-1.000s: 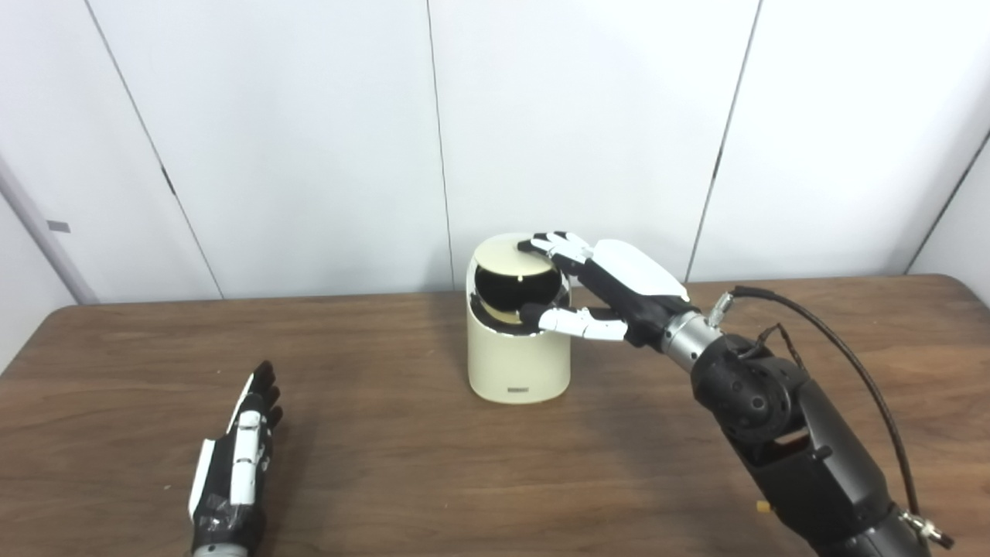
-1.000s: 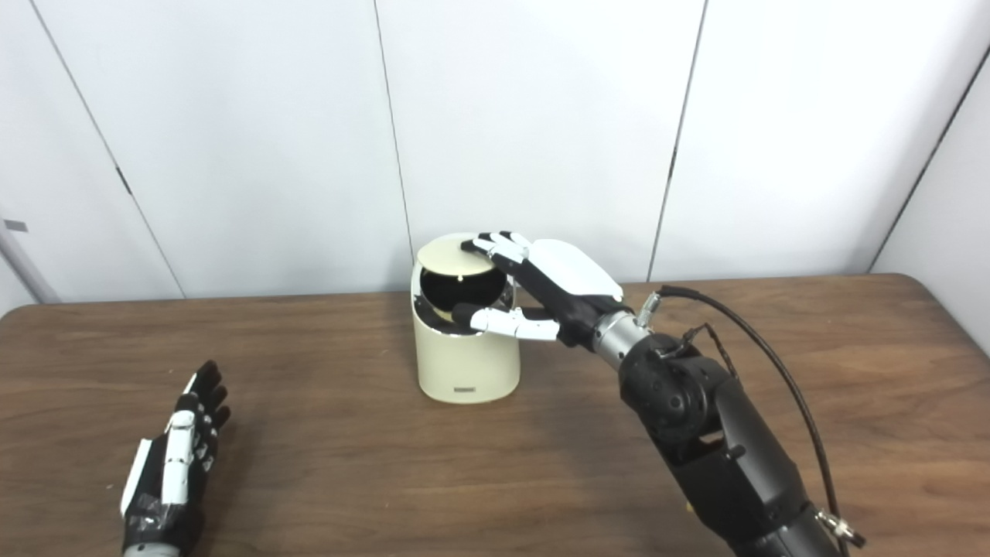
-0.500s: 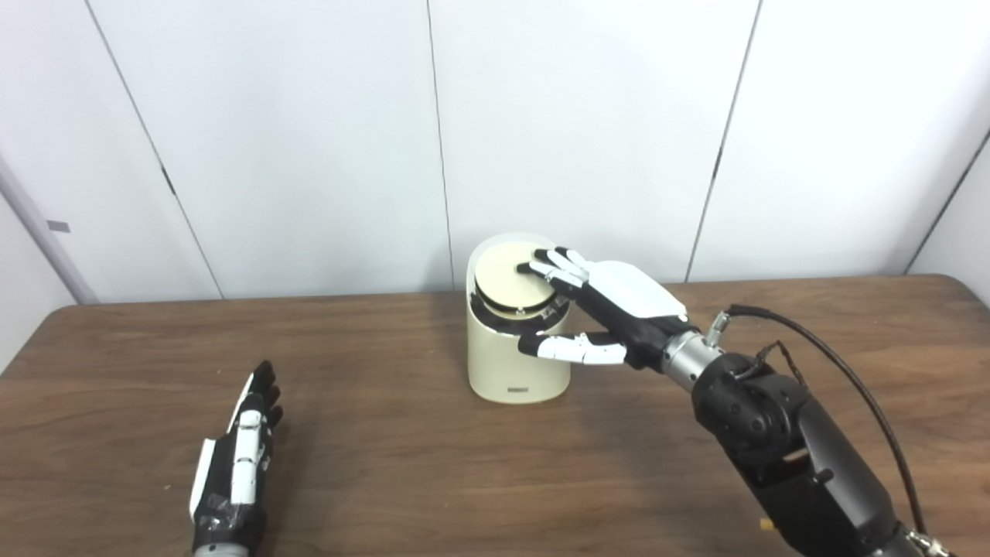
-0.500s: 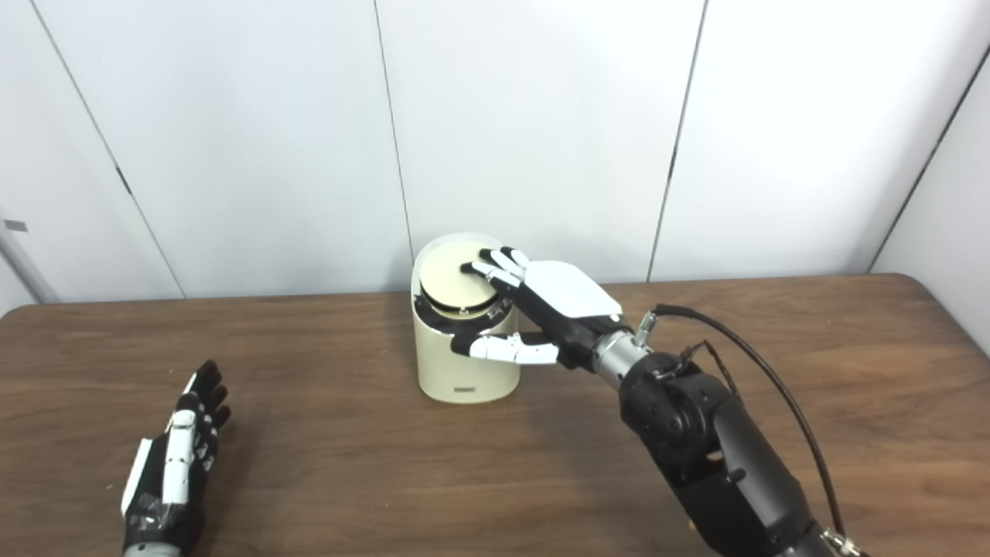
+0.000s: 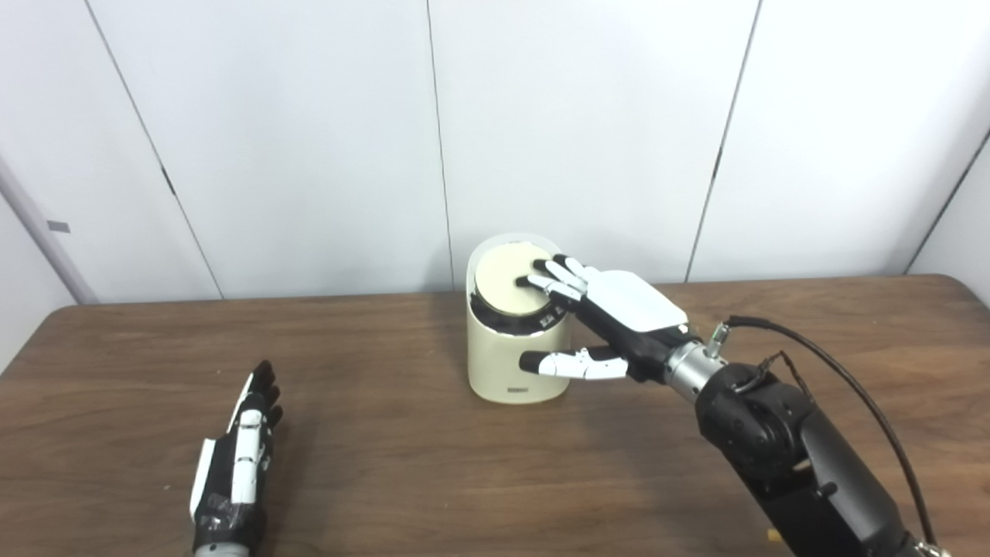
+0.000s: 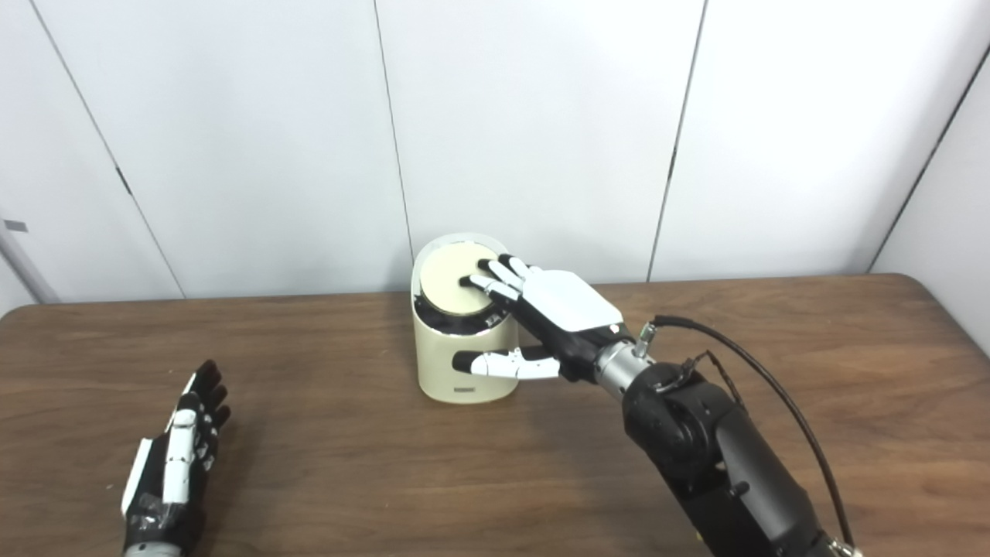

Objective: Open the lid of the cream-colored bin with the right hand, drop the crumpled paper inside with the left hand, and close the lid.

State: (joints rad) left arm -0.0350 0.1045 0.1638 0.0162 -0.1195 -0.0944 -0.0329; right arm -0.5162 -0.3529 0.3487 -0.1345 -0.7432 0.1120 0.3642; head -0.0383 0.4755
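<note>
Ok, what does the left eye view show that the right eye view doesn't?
Left eye only: a longer stretch of the brown wooden table's left edge. Right eye only: a longer stretch of that table's right edge. Both: the cream-colored cylindrical bin, the right hand with fingers on its round lid, the left hand open at lower left; no crumpled paper visible.

I note the right hand (image 5: 611, 309) has a glossy white back plate, black palm and white finger segments with black tips. A silver metal wrist collar (image 5: 687, 363) joins it to a matte black forearm (image 5: 797, 449). A black cable (image 5: 858, 379) loops from a small connector at the wrist. The left hand (image 5: 236, 472) shows matching black-and-white segments, with glossy black wrapping at its wrist.
</note>
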